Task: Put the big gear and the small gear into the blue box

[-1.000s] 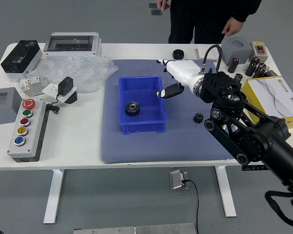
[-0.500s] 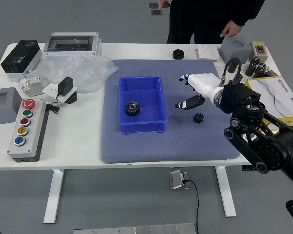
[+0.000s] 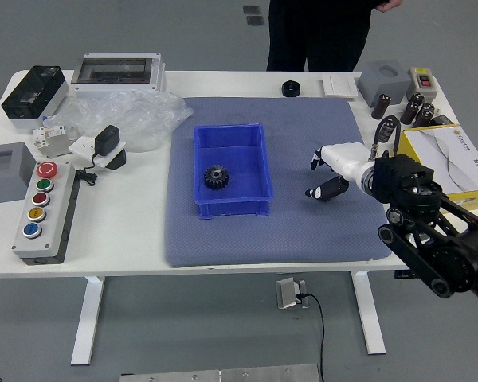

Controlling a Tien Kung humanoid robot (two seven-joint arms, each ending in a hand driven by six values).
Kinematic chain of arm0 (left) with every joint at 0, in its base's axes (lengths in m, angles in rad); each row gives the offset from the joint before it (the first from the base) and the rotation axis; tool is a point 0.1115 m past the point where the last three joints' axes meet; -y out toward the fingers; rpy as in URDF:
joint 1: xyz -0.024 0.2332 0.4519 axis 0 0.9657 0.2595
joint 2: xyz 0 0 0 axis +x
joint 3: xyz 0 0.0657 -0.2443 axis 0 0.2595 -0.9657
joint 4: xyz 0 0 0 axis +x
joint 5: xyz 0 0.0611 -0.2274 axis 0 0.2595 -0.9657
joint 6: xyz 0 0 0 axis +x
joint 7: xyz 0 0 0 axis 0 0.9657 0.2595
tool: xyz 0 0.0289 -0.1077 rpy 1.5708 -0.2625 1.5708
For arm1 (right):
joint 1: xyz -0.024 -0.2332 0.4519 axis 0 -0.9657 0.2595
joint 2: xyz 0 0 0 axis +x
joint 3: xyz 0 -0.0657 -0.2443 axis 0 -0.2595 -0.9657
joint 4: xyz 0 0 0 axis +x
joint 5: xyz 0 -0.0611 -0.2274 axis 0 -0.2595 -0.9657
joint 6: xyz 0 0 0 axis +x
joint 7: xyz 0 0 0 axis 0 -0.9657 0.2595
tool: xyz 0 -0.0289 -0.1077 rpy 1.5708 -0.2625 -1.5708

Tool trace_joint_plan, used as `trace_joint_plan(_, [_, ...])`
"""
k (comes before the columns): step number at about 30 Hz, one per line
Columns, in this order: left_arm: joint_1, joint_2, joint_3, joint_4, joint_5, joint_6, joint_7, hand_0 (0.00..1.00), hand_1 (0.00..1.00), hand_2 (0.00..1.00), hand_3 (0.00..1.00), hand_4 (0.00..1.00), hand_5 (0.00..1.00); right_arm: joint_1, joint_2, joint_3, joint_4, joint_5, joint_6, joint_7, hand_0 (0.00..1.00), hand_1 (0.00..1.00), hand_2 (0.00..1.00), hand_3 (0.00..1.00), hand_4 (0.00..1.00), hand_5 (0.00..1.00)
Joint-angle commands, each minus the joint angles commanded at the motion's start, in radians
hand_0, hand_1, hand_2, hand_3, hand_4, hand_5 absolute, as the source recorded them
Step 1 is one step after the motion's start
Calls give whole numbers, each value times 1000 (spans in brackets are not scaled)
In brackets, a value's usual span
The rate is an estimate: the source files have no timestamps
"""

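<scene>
The table (image 3: 127, 231) is smooth, white and nearly matt, and the grey-blue mat (image 3: 215, 247) across its middle has a fine, dull texture. The blue box (image 3: 231, 208) at centre looks like hard plastic with a slight sheen; the dark gear (image 3: 217, 177) in it is matt. At upper left, clear plastic film (image 3: 139, 115) crinkles and catches bright glints. The button panel (image 3: 52, 223) at left has a smooth grey casing and glossy caps. At right, the robot's right arm (image 3: 430, 223) is polished black, while the right hand (image 3: 346, 161) has a smooth white back. Dark, matt cloth trousers (image 3: 319, 36) show at the top.
</scene>
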Motion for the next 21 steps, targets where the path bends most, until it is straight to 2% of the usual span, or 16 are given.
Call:
trace_joint_plan(8, [-2, -3, -1, 0, 1, -1, 0, 876, 853, 855, 867, 784, 487, -15, -8, -8, -9, -3, -1, -1, 691, 639, 703, 671, 704, 315])
trace_joint_plan(21, [-5, -5, 0, 0, 2, -2, 0, 877, 852, 855, 865, 785, 488, -17, 12, -13, -36, -14, -14, -1, 680, 629, 693, 662, 678, 305])
